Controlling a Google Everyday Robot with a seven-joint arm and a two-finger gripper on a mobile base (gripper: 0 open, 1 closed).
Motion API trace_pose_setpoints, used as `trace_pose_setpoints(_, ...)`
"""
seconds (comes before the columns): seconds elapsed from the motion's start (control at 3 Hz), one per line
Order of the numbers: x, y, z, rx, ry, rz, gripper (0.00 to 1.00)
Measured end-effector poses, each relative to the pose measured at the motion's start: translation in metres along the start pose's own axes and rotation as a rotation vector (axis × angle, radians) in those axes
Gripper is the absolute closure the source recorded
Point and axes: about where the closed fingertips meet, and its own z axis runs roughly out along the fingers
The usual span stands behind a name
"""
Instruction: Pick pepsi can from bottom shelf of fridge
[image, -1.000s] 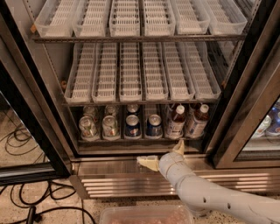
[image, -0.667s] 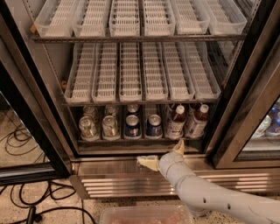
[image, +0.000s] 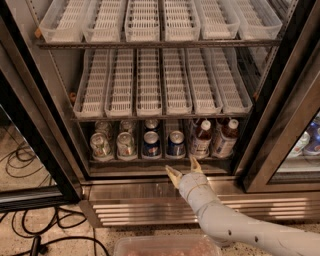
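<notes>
The fridge (image: 280, 125) stands open, with white slotted tray racks above and a steel louvred base. On the dark bottom shelf (image: 130, 161) two dark-blue pepsi cans stand side by side at the front, one (image: 151, 144) left of the other (image: 175, 144), with more behind them. My gripper (image: 184, 167) is open, its two pale fingertips spread, just in front of the shelf's rail and below the right pepsi can. It holds nothing. My white arm runs from it to the lower right corner.
Two silver-green cans (image: 100, 145) stand left of the pepsi cans. Two white-capped brown bottles (image: 201, 139) stand to their right. Black cables (image: 30, 240) lie on the floor at the left. A pinkish bin (image: 167, 246) sits at the bottom edge. The door frame (image: 35, 125) angles on the left.
The gripper has moved slightly forward, closer to the bottom shelf's rail. The fingers now point up at the cans instead of to the left.
</notes>
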Motion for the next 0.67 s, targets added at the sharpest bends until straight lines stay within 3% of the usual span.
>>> trace_pose_setpoints(0.67,-0.0061,-0.0038,0.0118,0.046,-0.081,-0.028,0.37)
